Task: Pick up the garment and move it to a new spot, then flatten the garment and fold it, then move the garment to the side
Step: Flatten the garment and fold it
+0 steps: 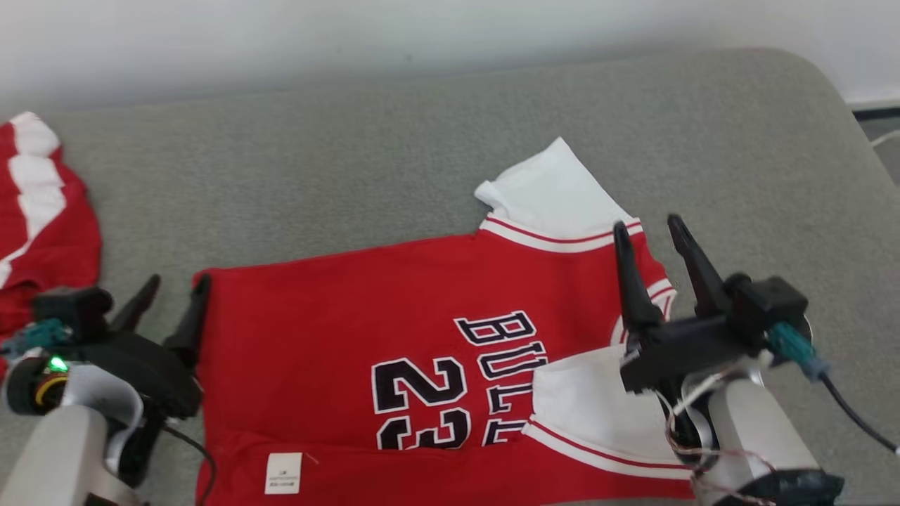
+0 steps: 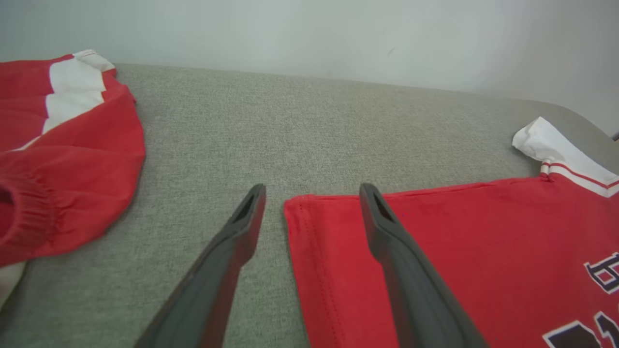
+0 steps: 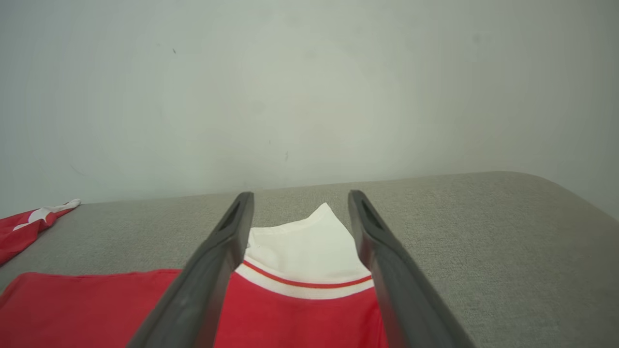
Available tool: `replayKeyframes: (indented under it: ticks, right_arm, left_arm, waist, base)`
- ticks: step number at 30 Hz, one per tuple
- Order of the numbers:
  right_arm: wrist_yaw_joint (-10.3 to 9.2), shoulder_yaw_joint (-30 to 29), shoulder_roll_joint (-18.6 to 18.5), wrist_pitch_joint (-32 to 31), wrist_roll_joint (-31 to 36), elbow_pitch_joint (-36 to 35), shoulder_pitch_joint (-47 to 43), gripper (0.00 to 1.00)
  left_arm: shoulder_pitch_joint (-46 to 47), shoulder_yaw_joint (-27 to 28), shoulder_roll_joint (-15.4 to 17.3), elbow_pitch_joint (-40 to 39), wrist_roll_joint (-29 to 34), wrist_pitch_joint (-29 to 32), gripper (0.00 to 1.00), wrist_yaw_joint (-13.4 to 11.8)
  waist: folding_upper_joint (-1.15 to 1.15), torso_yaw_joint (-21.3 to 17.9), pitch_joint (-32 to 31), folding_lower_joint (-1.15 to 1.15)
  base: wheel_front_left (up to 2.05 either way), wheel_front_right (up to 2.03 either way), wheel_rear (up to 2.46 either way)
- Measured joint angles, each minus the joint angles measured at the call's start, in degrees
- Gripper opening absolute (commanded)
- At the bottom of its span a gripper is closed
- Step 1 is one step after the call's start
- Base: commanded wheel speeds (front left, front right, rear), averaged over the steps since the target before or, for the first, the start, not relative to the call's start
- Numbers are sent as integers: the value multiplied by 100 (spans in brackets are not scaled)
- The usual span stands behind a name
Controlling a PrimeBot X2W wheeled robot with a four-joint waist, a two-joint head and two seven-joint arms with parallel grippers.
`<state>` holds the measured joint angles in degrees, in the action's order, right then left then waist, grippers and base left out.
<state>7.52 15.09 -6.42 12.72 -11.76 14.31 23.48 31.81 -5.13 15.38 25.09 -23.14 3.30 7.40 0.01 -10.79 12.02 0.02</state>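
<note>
Your left end effector (image 1: 177,284) sits low at the left edge of the red jersey (image 1: 337,316). Its two dark fingers are spread apart and hold nothing. In the left wrist view, that end effector (image 2: 312,189) straddles the hem corner, with one finger over red cloth and the other over bare worktop (image 2: 309,121). You cannot tell from these views whether the tips touch the fabric.

Your right end effector (image 1: 648,226) reaches over the jersey's right end, fingers wide and empty. It points at the far white sleeve (image 1: 555,190), which shows between the fingers in the right wrist view (image 3: 300,195).

The jersey lies spread across the middle of the worktop, and its near edge is cut off by the bottom of the head view. A folded-over strip carrying a white label (image 1: 283,472) covers the lower part of the "23". The right arm hides part of the near white sleeve (image 1: 590,407) and the neckline, and the chest lettering is only partly readable.

The worktop cover is a grey, coarse woven fabric with a rounded far corner. The jersey is a smooth knit with a stitched hem and red-and-white striped trim at the sleeve seams. A second red-and-white garment (image 1: 42,211) lies bunched at the far left, with a ribbed cuff (image 2: 19,212).
</note>
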Motion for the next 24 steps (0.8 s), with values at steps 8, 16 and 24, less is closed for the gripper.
replayKeyframes:
  ticks: [8, 16, 24]
  right_arm:
    - [0, 223, 74, 158, -103, 563, 556, 100]
    - [0, 287, 88, 211, -183, 809, 650, 100]
    - [0, 297, 81, 226, -209, 889, 662, 100]
  left_arm:
    - [288, -214, 247, 553, -366, 68, 100, 2]
    - [520, -302, 407, 1024, -297, -94, 100, 7]
    - [708, -358, 364, 1362, -423, -154, 0, 5]
  waist:
    - [0, -344, 294, 0]
    - [0, -462, 434, -1]
    - [0, -474, 468, -2]
  base:
    - [0, 0, 0]
    - [0, 0, 0]
    - [0, 0, 0]
